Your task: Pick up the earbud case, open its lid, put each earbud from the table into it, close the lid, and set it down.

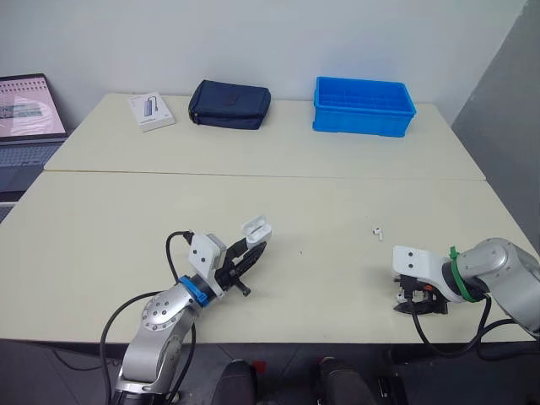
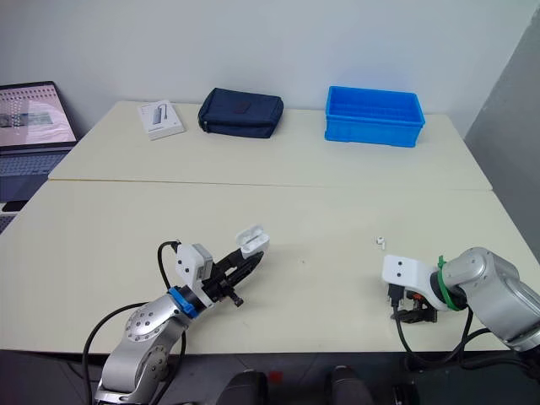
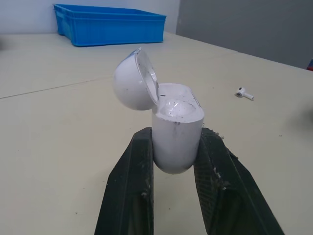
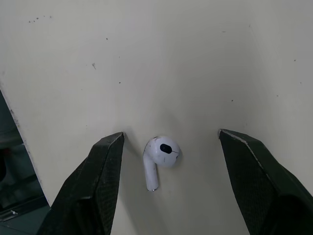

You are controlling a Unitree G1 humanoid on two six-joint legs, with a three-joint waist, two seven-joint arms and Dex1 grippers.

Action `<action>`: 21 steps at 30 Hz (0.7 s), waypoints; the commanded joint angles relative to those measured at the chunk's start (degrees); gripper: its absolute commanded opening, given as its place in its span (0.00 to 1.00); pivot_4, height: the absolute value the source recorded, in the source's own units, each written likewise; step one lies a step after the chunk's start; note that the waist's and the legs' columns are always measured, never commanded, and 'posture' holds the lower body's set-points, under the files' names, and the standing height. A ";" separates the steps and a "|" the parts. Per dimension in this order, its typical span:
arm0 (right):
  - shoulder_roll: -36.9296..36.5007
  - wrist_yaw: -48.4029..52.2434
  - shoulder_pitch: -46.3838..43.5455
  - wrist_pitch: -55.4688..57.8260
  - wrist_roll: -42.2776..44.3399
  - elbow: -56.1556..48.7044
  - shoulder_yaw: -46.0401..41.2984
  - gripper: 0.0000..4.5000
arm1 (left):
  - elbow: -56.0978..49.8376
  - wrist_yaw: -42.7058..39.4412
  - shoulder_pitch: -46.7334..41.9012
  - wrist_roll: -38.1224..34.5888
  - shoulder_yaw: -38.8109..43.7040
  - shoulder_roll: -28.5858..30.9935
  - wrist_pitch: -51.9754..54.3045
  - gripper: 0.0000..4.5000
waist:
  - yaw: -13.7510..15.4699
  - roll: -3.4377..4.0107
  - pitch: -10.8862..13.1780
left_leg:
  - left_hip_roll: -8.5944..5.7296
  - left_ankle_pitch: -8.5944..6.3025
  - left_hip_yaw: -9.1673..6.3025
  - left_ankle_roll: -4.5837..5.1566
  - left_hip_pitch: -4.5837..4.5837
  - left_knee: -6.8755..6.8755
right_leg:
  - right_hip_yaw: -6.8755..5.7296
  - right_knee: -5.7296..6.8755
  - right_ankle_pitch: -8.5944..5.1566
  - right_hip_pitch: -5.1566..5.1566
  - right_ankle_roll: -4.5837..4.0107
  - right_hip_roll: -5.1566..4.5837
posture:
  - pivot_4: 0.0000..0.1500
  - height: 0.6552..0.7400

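The left gripper (image 1: 256,250) has its jaws pinching the lower body of the white earbud case (image 3: 177,137), holding it just off the desk (image 1: 321,202) with the lid (image 3: 132,81) swung open. The right gripper (image 4: 171,133) points down near the desk's front edge. Its jaws are spread wide on either side of one earbud (image 4: 163,152) lying on the desk, and they touch neither it nor each other. A second earbud (image 1: 377,230) lies on the desk a little beyond the right gripper.

My silver left arm (image 1: 160,325) wore a blue ring (image 1: 192,291), my right arm (image 1: 506,270) a green band (image 1: 456,274). Black cables (image 1: 108,325) trailed both; white wrist blocks (image 1: 207,251) carried black, scuffed fingers (image 3: 129,196).
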 commanded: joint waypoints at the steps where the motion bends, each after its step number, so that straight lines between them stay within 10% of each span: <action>1: -1.47 -0.28 1.03 1.23 -0.37 0.03 -0.26 0.70 | -1.78 0.09 -0.85 -0.41 -0.31 -0.19 -0.41 0.16 | 0.22 -0.01 0.00 | 0.00 0.00 0.00 0.00 0.00 0.00 | 0.00 0.00 0.00 0.00 0.00 0.00 | 1.00 1.00; 6: -1.46 -0.93 1.50 2.11 -0.33 -1.10 -0.28 0.70 | -1.79 0.19 -0.91 -0.42 -0.48 -0.34 -0.33 0.16 | 0.40 -0.01 -0.01 | 0.00 0.00 -0.01 0.00 0.00 0.01 | -0.01 0.00 0.00 0.00 0.00 0.00 | 1.00 1.00; 15: -2.00 -1.10 2.24 1.48 -0.30 -1.75 -0.42 0.13 | -1.56 0.12 -0.97 -0.47 -0.48 -0.28 -0.52 0.16 | 0.41 -0.06 -0.04 | 0.00 0.00 0.00 0.00 0.01 0.01 | -0.01 0.00 0.00 0.01 0.00 0.00 | 1.00 1.00; 21: -0.82 -0.84 0.59 1.65 1.23 -2.65 -1.69 0.09 | -1.25 -0.08 -1.07 -0.51 -0.41 -0.21 -0.73 0.16 | 0.41 -0.07 -0.04 | 0.00 0.00 0.00 0.00 0.01 0.02 | 0.00 0.00 0.00 0.02 0.00 0.00 | 1.00 1.00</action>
